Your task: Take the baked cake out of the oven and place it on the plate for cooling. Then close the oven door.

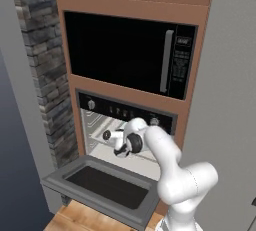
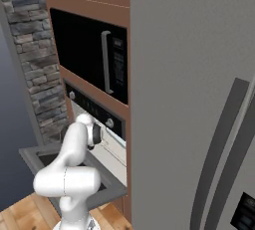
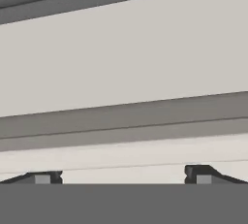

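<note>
- Your oven point(image 1: 100, 125) sits in the brown cabinet column under the black microwave point(image 1: 125, 52). Its black control strip point(image 1: 125, 111) with white knobs runs across the top of the cavity, and the pale racked interior is exposed.
- The oven door point(image 1: 100, 187) is dropped fully open. It lies roughly flat, dark glass window facing up, long axis running side to side across the oven front and its free edge pointing out toward the base.
- In the right base view the same door point(image 2: 35, 155) juts out beside the tall grey refrigerator point(image 2: 189, 99).
- Your arm's wrist is at the oven mouth, above the door, with the hand reaching into the cavity.
- The gripper point(image 3: 123, 175) has its jaws spread wide; the two fingertips point(image 3: 43, 177) stand well apart with nothing between them and nothing touched.
- Ahead of the tips you see pale and grey horizontal bands of the oven interior point(image 3: 121, 72).
- I cannot tell where the cake or the plate is.
</note>
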